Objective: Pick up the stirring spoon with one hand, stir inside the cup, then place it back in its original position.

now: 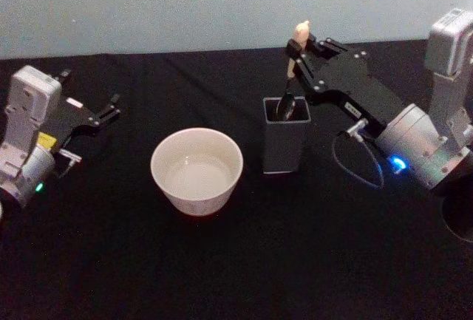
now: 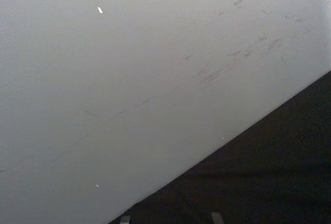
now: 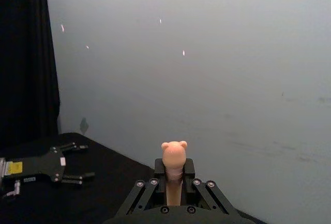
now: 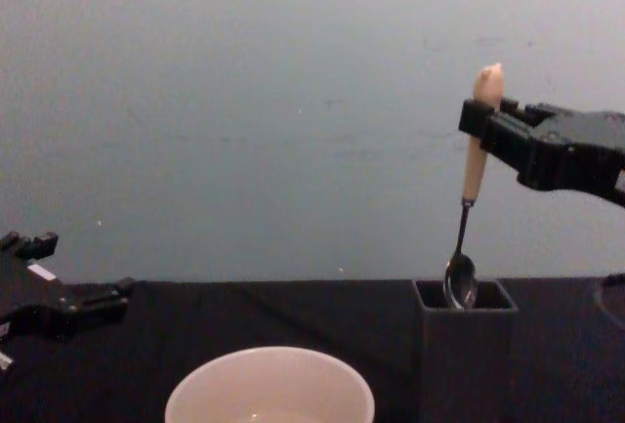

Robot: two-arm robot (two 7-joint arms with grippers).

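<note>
I count one stirring spoon (image 4: 473, 181), one cup (image 1: 196, 170), one holder (image 1: 283, 135) and two grippers on a black cloth-covered table (image 1: 222, 261). The spoon is slim: a pale beige handle topped by a knobby, eared tip, a thin dark metal stem, and a small shiny bowl. The cup is wide, round and cream-white with a smooth thin rim; it stands just left of the holder, apart from it. The holder is a dark grey box with a square mouth, narrower than the cup.

My right gripper (image 4: 480, 116) reaches in from the right, its arm roughly level over the table, and its flat black fingers are clamped on the upper handle just below the knob. The spoon hangs nearly upright, its bowl sitting at the holder's mouth, half above the rim in the chest view.

My left gripper (image 1: 112, 108) is parked at the table's left edge, well apart from the cup, fingers spread and holding nothing.
</note>
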